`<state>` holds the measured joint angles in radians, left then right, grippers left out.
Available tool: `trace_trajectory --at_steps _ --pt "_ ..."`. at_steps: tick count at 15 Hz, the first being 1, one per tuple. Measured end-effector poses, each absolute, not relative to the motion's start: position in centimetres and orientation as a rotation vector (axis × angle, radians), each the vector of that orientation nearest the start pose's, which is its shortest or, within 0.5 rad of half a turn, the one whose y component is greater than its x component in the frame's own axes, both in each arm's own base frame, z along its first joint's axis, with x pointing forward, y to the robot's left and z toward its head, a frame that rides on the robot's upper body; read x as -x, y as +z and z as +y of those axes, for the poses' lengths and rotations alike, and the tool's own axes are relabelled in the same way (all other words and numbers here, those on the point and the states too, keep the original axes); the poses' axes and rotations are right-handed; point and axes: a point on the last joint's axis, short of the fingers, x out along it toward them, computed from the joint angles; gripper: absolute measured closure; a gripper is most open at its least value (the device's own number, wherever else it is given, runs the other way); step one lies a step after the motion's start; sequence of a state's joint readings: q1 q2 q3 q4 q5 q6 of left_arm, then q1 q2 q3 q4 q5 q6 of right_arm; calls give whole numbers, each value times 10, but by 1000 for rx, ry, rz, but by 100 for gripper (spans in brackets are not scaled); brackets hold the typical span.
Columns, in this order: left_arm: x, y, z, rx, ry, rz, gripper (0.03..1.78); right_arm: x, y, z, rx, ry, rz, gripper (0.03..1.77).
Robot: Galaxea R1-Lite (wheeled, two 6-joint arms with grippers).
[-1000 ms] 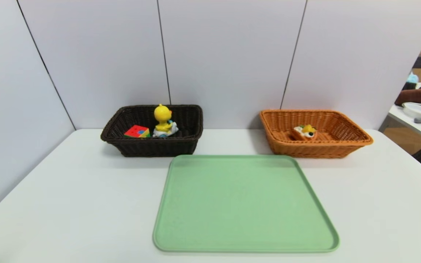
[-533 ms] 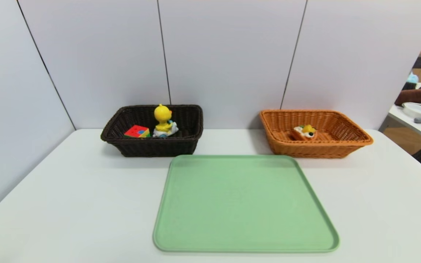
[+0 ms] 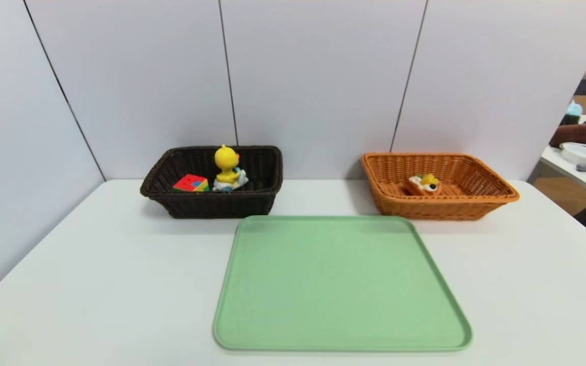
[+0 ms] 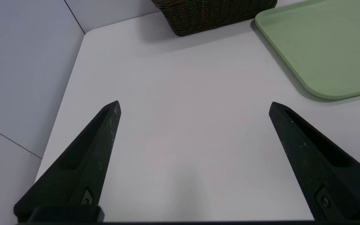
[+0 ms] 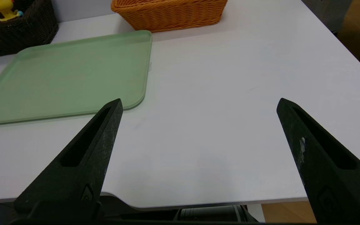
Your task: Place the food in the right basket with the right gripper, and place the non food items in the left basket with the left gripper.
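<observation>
The toy pastry lies inside the light orange basket at the back right. The yellow duck on its scooter and the multicoloured cube sit in the dark brown basket at the back left. Neither arm shows in the head view. My left gripper hovers open over bare table near the front left, nothing between its fingers. Above the table's front right edge my right gripper is open and holds nothing too. The duck also shows in the right wrist view.
A large green tray lies bare in the middle of the white table, just in front of both baskets. Grey partition walls close the back and left. A second table with clutter stands off to the far right.
</observation>
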<state>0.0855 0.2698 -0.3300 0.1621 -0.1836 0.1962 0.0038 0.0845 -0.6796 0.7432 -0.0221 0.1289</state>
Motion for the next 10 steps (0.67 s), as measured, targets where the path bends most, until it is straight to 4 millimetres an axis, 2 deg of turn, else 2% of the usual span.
trace_trajectory --at_steps 10 --pt "17 159 -5 -184 -73 52 12 101 167 0 -131 8 115 10"
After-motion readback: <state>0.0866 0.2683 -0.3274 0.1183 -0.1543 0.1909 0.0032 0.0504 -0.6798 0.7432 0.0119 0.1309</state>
